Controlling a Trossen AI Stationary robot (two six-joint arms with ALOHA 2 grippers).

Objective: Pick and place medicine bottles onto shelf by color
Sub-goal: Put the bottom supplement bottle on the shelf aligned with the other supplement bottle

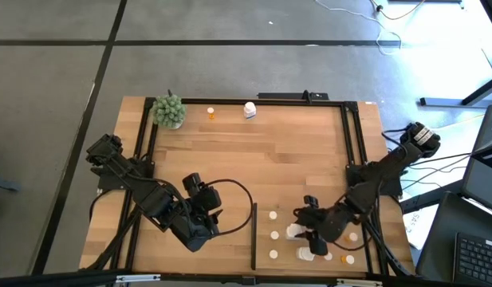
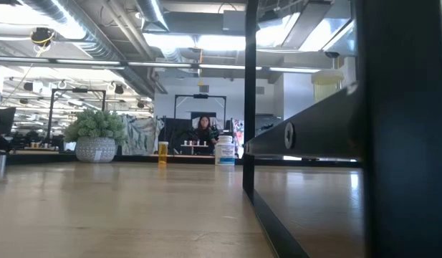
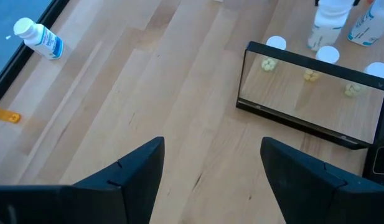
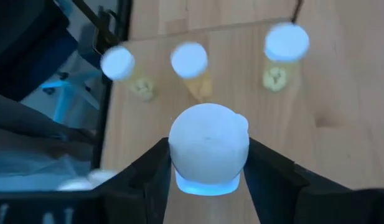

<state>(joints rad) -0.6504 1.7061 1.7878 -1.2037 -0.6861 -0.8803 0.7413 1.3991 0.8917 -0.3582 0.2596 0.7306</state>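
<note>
Right gripper: your right gripper (image 4: pixel 207 177) sits at the near right of the light-wood table (image 1: pixel 253 159), beside the row of small bottles, with its two dark fingers (image 4: pixel 145 177) on either side of a chunky white bottle with a rounded white cap (image 4: pixel 208 149).
Grip: you can see a finger on each side of that white bottle, but the jaws are part open, not clamped on it.
Bottle against the hand: the cap stands up between the fingertips and fills the whole gap; a pale blue rim shows just under it.
Bottle on the table: from above, you find it as a white blob (image 1: pixel 296 232) under the right arm's wrist, near the front edge.
Neighbours: three small clear bottles with white caps (image 4: pixel 190 62) stand in a row just beyond that white one, upright, each apart from the others.
Shelf: the thin black-edged panel (image 1: pixel 254 235) stands to the left of that row; in your left wrist view it shows as a clear black-framed pane (image 3: pixel 310 96) with the caps visible behind it.
Left gripper: your left gripper (image 3: pixel 210 168) waits over bare wood at the near left, fingers spread wide, nothing between them.
Far edge: a lone small orange bottle (image 1: pixel 211 113) and a white bottle with a blue label (image 1: pixel 249 110) stand near the green spiky plant ball (image 1: pixel 169 110).
</note>
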